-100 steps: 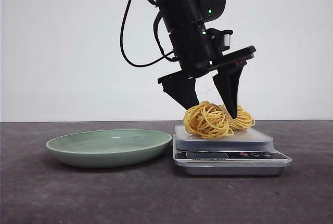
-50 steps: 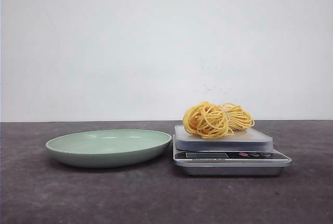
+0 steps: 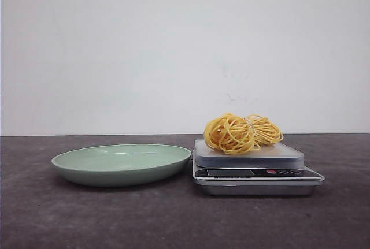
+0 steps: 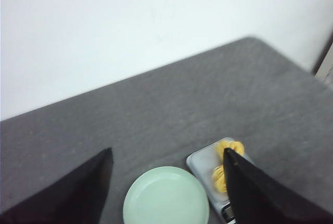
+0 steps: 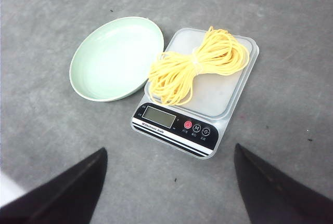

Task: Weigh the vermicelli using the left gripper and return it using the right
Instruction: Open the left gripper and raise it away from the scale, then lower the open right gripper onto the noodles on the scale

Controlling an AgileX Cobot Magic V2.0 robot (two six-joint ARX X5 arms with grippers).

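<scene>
The dark grey table [image 3: 69, 220] carries a pale green plate [image 5: 115, 57] and, just beside it, a digital kitchen scale [image 5: 208, 99] with its display facing the robot. The vermicelli [image 5: 196, 68] lies free on the scale's platform, its long axis running corner to corner across the platform, with the whitish band near the middle.

Neither arm shows in the front view. The right gripper [image 5: 169, 187] hangs high with its jaws wide apart and the bundle ahead of the gap between them, so it seems better lined up. The left gripper [image 4: 167, 182] (also spread and holding nothing) looks from much farther off. The return pick likely wants the right jaws closing across the banded waist.
</scene>
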